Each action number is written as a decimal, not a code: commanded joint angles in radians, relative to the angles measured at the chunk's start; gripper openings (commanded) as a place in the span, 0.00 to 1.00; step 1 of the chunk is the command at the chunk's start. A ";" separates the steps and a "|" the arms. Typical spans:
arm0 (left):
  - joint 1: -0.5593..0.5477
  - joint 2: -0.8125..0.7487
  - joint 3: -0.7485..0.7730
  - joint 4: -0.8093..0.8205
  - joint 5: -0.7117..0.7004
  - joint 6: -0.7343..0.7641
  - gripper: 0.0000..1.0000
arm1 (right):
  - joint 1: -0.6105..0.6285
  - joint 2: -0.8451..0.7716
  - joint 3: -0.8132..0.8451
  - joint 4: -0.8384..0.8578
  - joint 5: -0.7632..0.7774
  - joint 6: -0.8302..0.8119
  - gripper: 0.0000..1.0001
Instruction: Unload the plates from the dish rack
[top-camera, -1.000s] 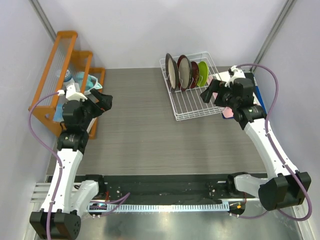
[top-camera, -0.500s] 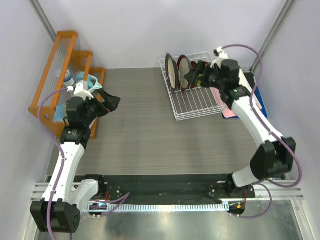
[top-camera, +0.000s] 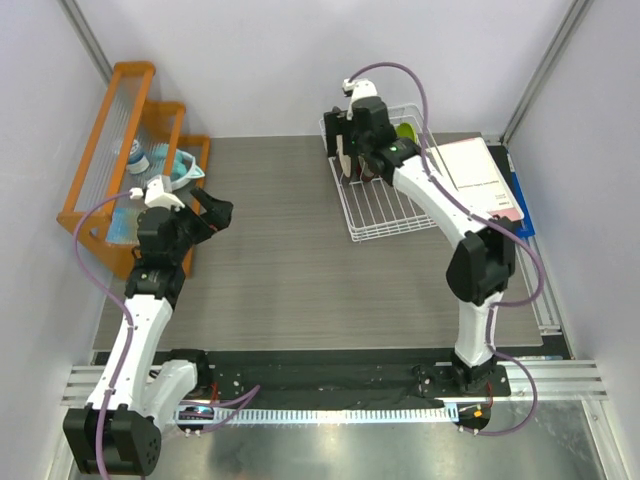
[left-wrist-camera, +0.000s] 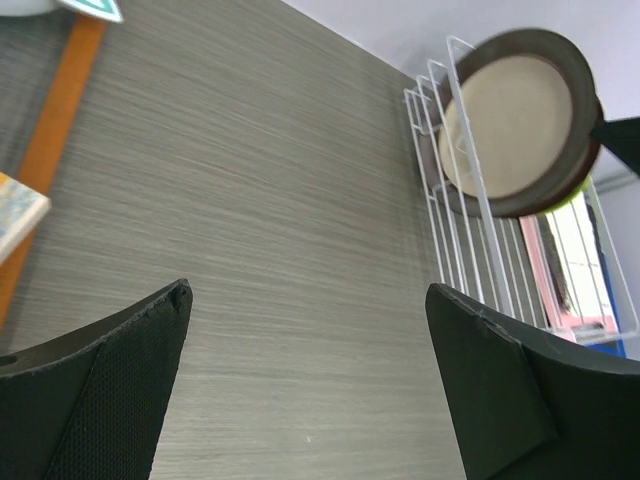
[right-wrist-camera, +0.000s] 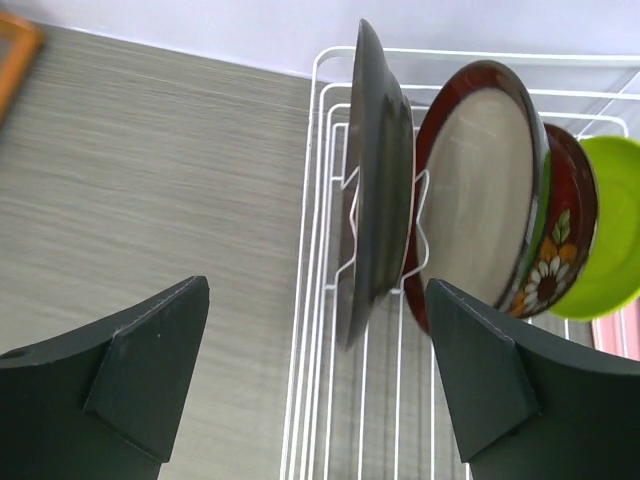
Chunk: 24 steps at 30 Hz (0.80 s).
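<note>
Several plates stand upright in the white dish rack (right-wrist-camera: 322, 330). In the right wrist view they run left to right: grey-rimmed plate (right-wrist-camera: 378, 170) edge-on, dark-red-rimmed cream plate (right-wrist-camera: 485, 180), dark red plate with white marks (right-wrist-camera: 558, 255), lime green plate (right-wrist-camera: 608, 230). My right gripper (right-wrist-camera: 318, 290) is open and empty above the rack's left end, jaws either side of the grey-rimmed plate's edge, not touching it. In the top view it (top-camera: 345, 135) hides most plates; the green one (top-camera: 405, 131) shows. My left gripper (left-wrist-camera: 308, 292) (top-camera: 216, 212) is open and empty over bare table, far left of the rack (left-wrist-camera: 450, 200).
An orange wooden shelf (top-camera: 130, 110) with small items stands along the left edge, close behind my left arm. A pink-and-white pad (top-camera: 478, 172) lies on a blue mat right of the rack (top-camera: 390, 212). Grey table (top-camera: 280, 250) lies between arms.
My right arm swung from the rack's right side across the plates to the rack's far-left end. My left gripper shifted only slightly.
</note>
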 joint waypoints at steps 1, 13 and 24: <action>0.004 0.007 0.007 0.027 -0.142 -0.004 0.99 | 0.026 0.098 0.159 -0.028 0.181 -0.106 0.94; -0.001 0.139 0.043 0.073 -0.123 -0.010 0.99 | 0.026 0.338 0.418 -0.025 0.333 -0.232 0.80; -0.005 0.156 0.046 0.081 -0.092 0.002 1.00 | 0.024 0.445 0.484 -0.031 0.378 -0.245 0.62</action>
